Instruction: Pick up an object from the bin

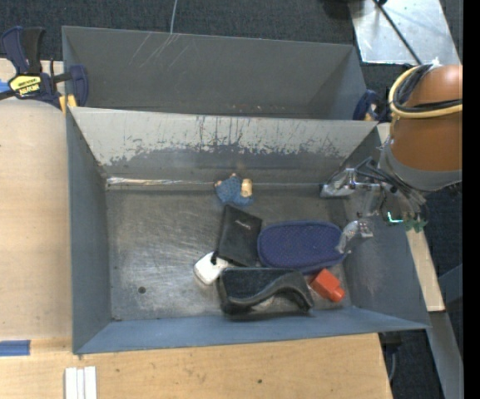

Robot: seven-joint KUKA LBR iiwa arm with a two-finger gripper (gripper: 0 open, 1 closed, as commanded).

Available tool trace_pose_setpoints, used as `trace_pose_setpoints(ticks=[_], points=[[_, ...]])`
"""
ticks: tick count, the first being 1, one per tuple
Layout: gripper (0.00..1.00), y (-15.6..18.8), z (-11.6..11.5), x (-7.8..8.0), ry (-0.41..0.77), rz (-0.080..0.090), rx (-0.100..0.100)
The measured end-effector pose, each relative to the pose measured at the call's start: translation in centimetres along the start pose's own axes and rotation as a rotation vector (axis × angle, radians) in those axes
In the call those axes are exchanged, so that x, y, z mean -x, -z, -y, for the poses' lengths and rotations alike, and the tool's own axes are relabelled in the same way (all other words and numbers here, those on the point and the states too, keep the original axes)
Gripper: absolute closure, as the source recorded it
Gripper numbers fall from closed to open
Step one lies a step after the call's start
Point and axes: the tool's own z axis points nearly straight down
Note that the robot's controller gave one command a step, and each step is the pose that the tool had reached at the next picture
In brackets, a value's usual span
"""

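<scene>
Grey bin with a small heap toward its 5 o'clock; the fingers are spread apart with nothing between them, at the 3 o'clock wall.

The nearest thing to the fingers is a dark blue oval pad, its right end just beside the lower finger. A black-and-grey shoe lies at its 6 o'clock, a flat black wallet at 9, a red block at 5. A white piece touches the shoe's left end. A small blue-and-tan bit lies apart at 12.
</scene>
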Motion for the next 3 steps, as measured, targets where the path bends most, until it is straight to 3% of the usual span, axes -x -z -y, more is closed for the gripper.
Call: trace_pose_setpoints(ticks=[1,2,3], points=[[0.0,-8.8,-2.1,2.5,0.058,0.013,-0.005],[0.0,-7.2,-4.5,2.0,-0.03,0.011,-0.001],[0.0,-6.4,-8.4,1.0,-0.362,0.004,0.002]])
